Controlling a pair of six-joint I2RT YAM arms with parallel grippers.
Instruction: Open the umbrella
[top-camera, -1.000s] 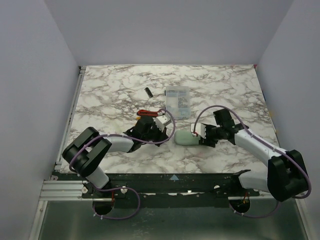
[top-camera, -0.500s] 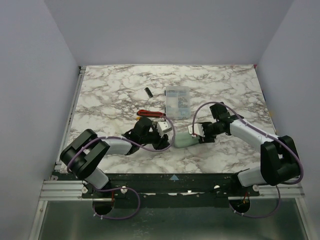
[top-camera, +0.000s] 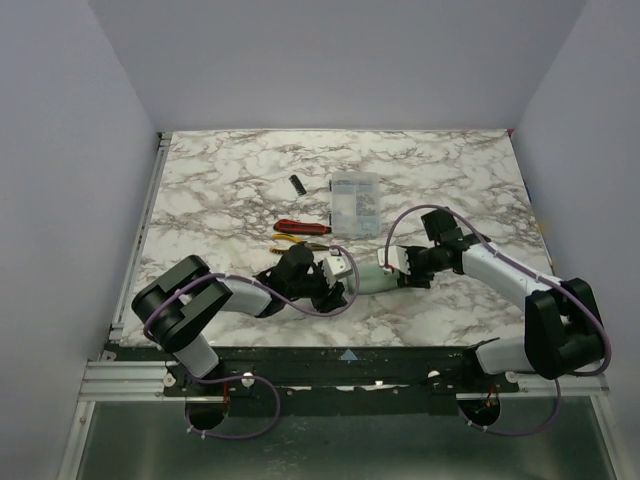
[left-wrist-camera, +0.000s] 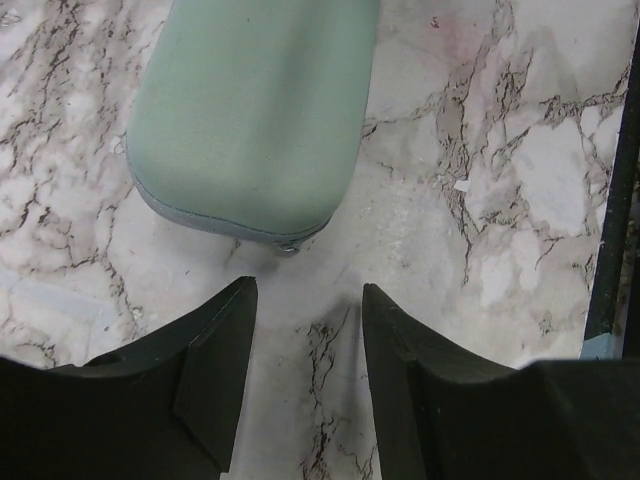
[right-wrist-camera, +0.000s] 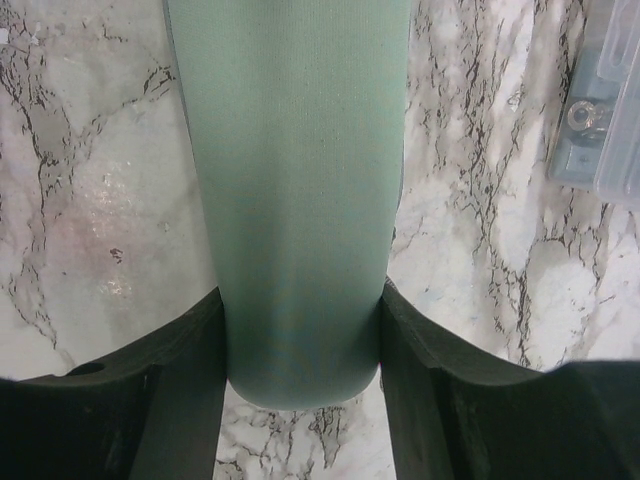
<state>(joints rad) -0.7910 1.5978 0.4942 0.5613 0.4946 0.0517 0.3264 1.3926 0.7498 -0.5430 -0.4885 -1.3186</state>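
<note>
Top external view: the umbrella (top-camera: 368, 281), enclosed in its mint-green case, lies on the table (top-camera: 230, 190) between the left gripper (top-camera: 343, 287) and the right gripper (top-camera: 392, 276); a clear plastic box (top-camera: 355, 203) and a red-handled tool (top-camera: 295, 227) lie farther back. Left wrist view: the left gripper (left-wrist-camera: 305, 300) stands moderately open and empty, with the rounded end of the umbrella (left-wrist-camera: 250, 110) just ahead of its fingertips and not touching them. Right wrist view: the right gripper (right-wrist-camera: 300, 310) clamps the umbrella (right-wrist-camera: 300, 180), one finger against each side of the case.
</note>
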